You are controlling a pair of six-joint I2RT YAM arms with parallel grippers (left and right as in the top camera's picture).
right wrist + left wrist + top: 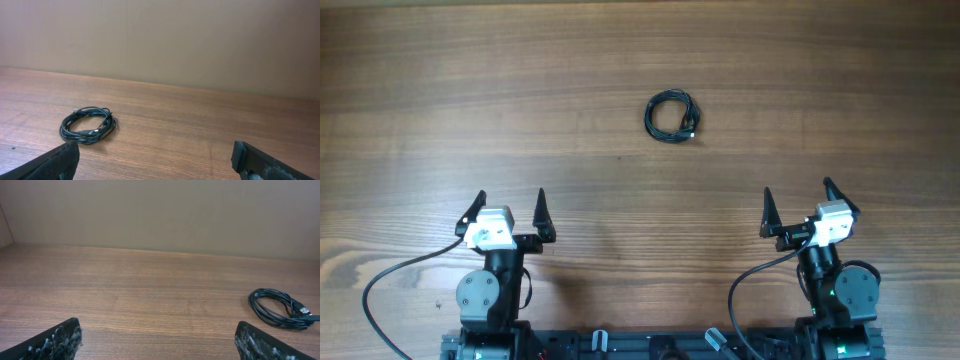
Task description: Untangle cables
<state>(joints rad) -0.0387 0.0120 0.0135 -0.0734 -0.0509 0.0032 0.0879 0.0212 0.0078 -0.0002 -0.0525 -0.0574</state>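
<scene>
On the desk (440, 90), a coiled cable (672, 117); left end effector (510, 208) and right end effector (798, 203) both spread; I'd pinch one plug end (306, 311) first

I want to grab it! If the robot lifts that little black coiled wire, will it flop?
Probably: the thin black coiled cable has loose loops, so it would likely sag. It looks light, being thin. Pushed, it would likely slide, lying flat on the wooden table.
</scene>
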